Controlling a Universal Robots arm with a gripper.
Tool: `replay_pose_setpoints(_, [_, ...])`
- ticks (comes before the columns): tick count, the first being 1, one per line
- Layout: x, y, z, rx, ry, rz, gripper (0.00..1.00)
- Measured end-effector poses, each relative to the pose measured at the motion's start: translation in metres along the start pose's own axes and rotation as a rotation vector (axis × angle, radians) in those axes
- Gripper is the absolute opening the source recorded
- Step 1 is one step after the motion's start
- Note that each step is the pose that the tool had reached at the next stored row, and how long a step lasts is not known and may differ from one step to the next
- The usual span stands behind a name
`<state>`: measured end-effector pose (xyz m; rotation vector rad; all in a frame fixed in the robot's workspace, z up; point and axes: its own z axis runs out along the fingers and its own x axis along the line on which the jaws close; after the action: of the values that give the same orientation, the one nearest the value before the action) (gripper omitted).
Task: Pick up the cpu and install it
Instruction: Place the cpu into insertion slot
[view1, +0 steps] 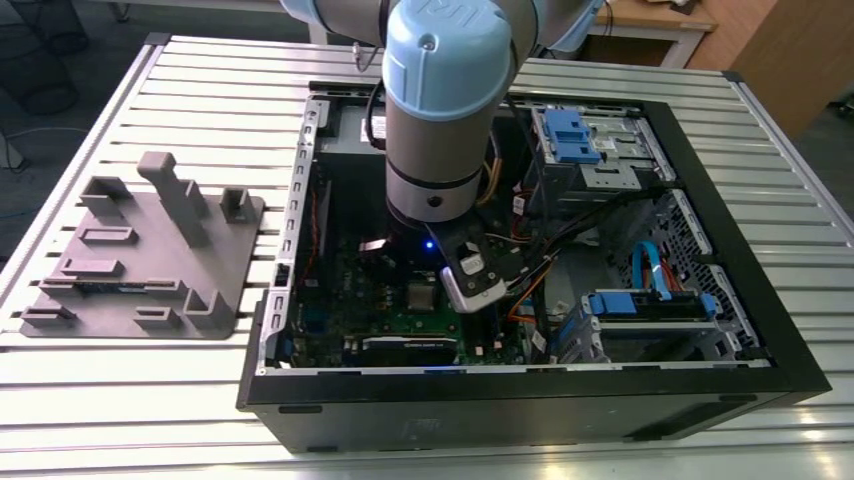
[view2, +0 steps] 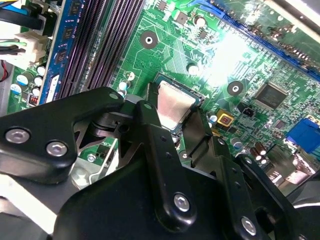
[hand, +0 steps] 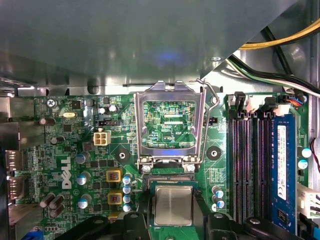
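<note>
Board (hand: 60, 150): lies under the gripper (view2: 174, 112).
Frame (hand: 169, 120): hinged open just past the fingertips (view2: 150, 120), giving access for seating.
Cpu (hand: 173, 205): flat between the fingers, low on the board.
Gripper: narrowed to chip width, apparently clamping its edges to keep it level.
Slots (hand: 250, 160): beside the gripper.

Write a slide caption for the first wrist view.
The cpu at the socket of the motherboard, retention frame open, gripper around it.

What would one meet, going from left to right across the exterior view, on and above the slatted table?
grey moulded fixture → robot arm → lower blue drive bracket
</note>
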<state>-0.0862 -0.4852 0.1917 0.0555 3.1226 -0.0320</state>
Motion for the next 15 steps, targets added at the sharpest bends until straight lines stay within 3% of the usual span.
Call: replay_pose_setpoints(15, [0.0000, 0.0000, -0.0002, -0.0001, 0.0000, 0.000, 0.39])
